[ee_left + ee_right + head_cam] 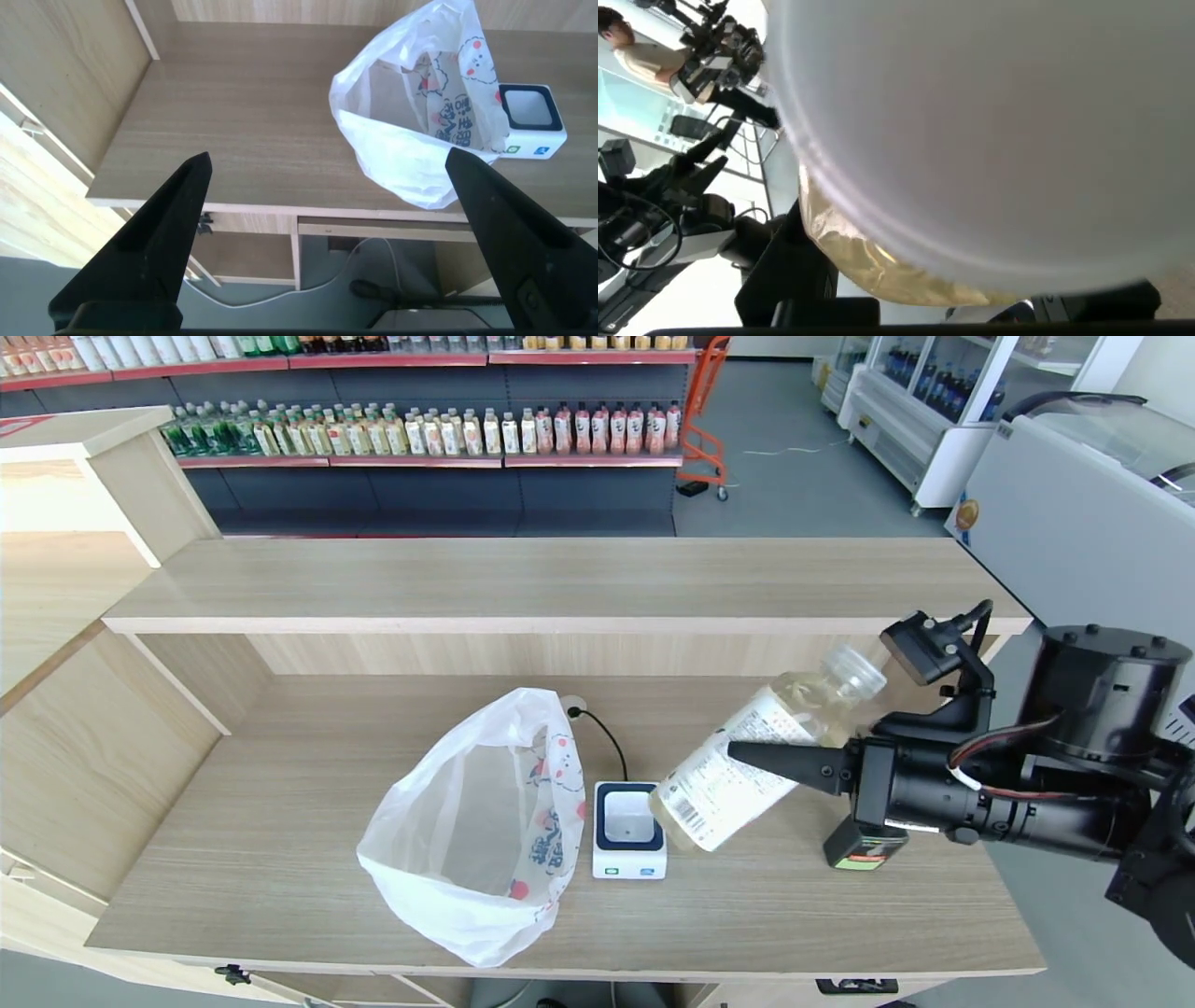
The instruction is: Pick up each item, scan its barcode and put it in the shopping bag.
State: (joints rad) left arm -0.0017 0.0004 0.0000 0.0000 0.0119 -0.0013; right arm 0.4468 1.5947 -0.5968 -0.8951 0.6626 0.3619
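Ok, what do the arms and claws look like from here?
The right arm is black cylindrical segments, with red and white cables looped at the wrist and a boxy black camera bracketed above. The right claw shows a slim tapered black finger; the left claw has broad black wedge fingers.

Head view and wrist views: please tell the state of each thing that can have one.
bottle: cap on, tilted, lifted off the counter beside the scanner.
shopping bag: open, mouth up, standing on the counter.
scanner: lying flat, window up, cable attached.
right gripper: shut on the bottle.
left gripper: open, holding nothing.
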